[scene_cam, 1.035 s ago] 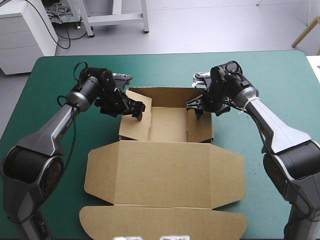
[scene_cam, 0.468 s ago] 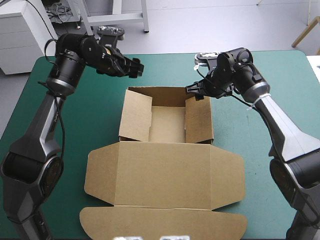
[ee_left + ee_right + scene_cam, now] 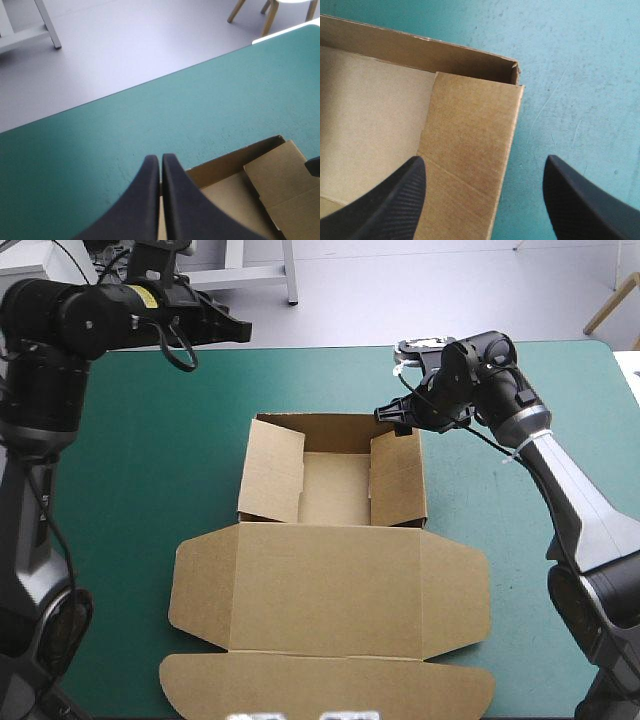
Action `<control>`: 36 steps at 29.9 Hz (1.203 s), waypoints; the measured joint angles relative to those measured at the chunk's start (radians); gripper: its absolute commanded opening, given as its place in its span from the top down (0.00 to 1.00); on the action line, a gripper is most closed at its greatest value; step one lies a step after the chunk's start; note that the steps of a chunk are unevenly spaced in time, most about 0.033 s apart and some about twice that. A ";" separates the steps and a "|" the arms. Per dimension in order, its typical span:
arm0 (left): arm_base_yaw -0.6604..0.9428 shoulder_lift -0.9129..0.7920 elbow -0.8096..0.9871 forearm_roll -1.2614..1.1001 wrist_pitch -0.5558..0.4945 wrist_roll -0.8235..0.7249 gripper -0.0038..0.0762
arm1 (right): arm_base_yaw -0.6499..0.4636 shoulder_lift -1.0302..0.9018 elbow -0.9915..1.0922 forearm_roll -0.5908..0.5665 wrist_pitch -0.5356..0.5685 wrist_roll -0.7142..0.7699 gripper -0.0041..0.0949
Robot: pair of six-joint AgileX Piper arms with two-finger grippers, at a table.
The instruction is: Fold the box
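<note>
High view: box point(image 3: 330, 560) on table point(image 3: 520, 390), walls raised, lid flat. Right end effector point(image 3: 482, 160), open, hovers above its far right wall, likely to seat it; left end effector point(image 3: 161, 159), closed and empty, clear beyond its far edge.

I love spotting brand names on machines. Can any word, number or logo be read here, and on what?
The box: plain brown board, no print in any view.
Small yellow label on the left arm: too small to read.
No other text shows.
</note>
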 measured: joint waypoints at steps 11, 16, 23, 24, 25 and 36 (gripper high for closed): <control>0.000 -0.384 0.502 0.127 0.000 0.050 0.96 | -0.001 0.000 0.030 0.007 0.000 0.003 0.33; 0.000 -0.585 0.856 0.164 0.000 0.054 0.96 | -0.001 0.001 0.041 0.007 0.000 0.003 0.33; 0.000 -0.825 1.278 0.173 -0.001 0.054 0.96 | -0.001 0.009 0.130 0.007 -0.001 0.003 0.33; 0.000 -0.858 1.328 0.174 -0.001 0.054 0.96 | -0.001 0.012 0.142 0.009 -0.002 0.003 0.33; 0.000 -0.891 1.375 0.175 -0.001 0.054 0.96 | -0.001 0.019 0.160 0.013 -0.003 0.003 0.33; 0.000 -1.208 1.695 0.175 -0.002 0.054 0.96 | -0.001 0.111 0.198 0.126 -0.032 0.003 0.33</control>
